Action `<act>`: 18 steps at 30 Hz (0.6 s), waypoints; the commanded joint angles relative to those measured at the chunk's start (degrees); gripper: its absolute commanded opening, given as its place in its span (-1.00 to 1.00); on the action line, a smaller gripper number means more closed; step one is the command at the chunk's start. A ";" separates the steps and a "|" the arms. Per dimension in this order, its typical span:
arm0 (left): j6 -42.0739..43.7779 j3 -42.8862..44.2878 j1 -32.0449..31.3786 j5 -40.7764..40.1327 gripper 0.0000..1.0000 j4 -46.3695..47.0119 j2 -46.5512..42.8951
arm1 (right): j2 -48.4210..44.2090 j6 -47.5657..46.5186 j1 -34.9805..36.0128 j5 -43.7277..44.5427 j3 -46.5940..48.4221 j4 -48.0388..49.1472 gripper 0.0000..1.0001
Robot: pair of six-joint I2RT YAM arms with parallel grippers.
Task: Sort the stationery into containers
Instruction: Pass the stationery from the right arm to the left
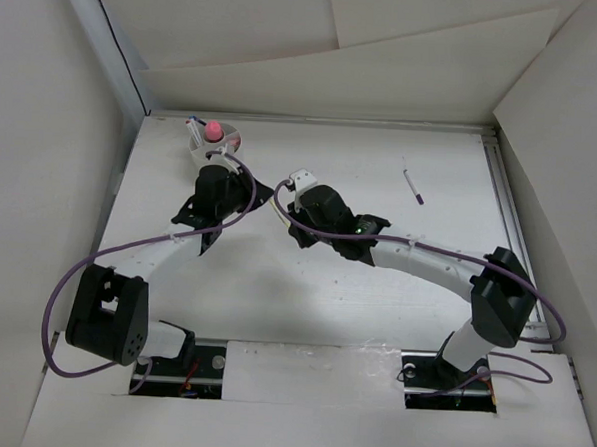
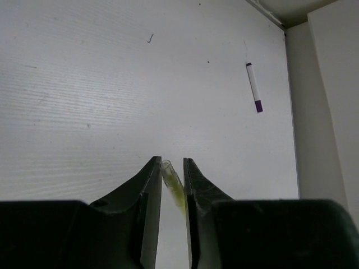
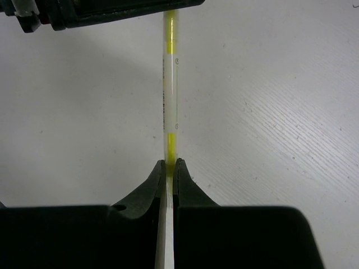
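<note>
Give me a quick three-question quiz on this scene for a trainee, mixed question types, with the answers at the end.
1. What colour is the cap of the tube standing in the white cup?
2. True or false: the purple-capped pen lies inside that cup.
3. The right gripper is shut on the yellow pen. The pen's other end is: A free in the air; B between the fingers of the left gripper; C in the cup.
Key: 1 pink; 2 false; 3 B.
</note>
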 commanded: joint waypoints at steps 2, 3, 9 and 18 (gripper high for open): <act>-0.37 1.91 -0.57 -0.10 -0.90 3.26 -0.97 | -2.86 -0.67 0.58 0.05 3.39 1.86 -1.00; -1.07 1.91 -0.57 -0.10 -0.96 3.27 -0.97 | -2.25 -0.67 0.58 0.05 3.39 1.86 -1.00; -2.83 4.98 -0.57 -0.18 -1.00 3.27 -0.97 | -2.85 -0.14 0.58 0.58 3.92 1.86 -0.83; -3.53 16.84 1.97 -8.70 -1.00 -3.40 1.12 | -14.27 -0.14 -0.47 3.65 -1.70 2.39 0.29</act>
